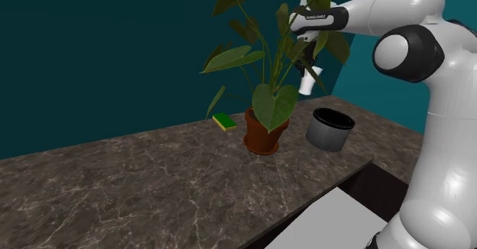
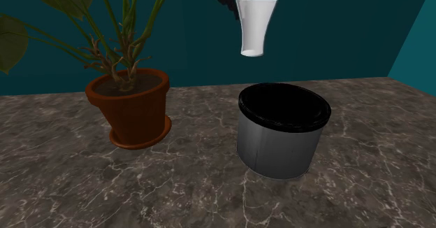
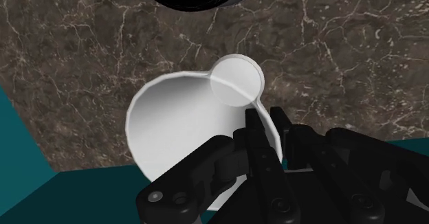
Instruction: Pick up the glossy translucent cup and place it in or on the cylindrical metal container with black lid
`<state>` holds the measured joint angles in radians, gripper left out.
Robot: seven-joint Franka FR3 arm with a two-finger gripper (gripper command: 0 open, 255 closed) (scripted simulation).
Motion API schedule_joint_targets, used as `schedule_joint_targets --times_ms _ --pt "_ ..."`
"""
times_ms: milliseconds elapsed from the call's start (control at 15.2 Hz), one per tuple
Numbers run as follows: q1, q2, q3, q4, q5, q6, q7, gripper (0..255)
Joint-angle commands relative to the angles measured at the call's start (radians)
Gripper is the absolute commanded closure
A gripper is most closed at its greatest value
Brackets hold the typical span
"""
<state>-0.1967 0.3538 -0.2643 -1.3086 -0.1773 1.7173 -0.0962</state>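
In the shoulder view the claw (image 1: 307, 63) holds the white cup (image 1: 309, 82) high beside the leaves (image 1: 274, 106), above the grey can (image 1: 330, 129). In the second exterior view the cup hangs a bit to that view's left of the can's middle. I would slide it right, then lower it slowly. In the wrist view the fingers (image 3: 253, 137) pinch its rim, nearly closed. There is a brown stone counter (image 3: 330, 58) and teal walls (image 1: 115, 49).

Dark marbled countertop (image 1: 115, 186) carries: terracotta plant pot (image 1: 264, 133), grey black-rimmed container (image 1: 329, 129), green-yellow sponge (image 1: 224, 121).
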Motion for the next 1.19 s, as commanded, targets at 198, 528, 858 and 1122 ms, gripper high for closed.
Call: schedule_joint_targets --times_ms 198,528,858,1122 --pt "-0.005 0.017 -0.001 0.092 0.006 -0.073 -0.017 255" --pt "0.006 -0.206 -0.017 -0.180 -0.048 -0.015 -0.023 255" --pt "0.000 -0.398 -0.028 -0.376 -0.101 0.000 -0.037 255" --pt "-0.013 -0.541 -0.036 -0.498 -0.142 -0.009 -0.054 255"
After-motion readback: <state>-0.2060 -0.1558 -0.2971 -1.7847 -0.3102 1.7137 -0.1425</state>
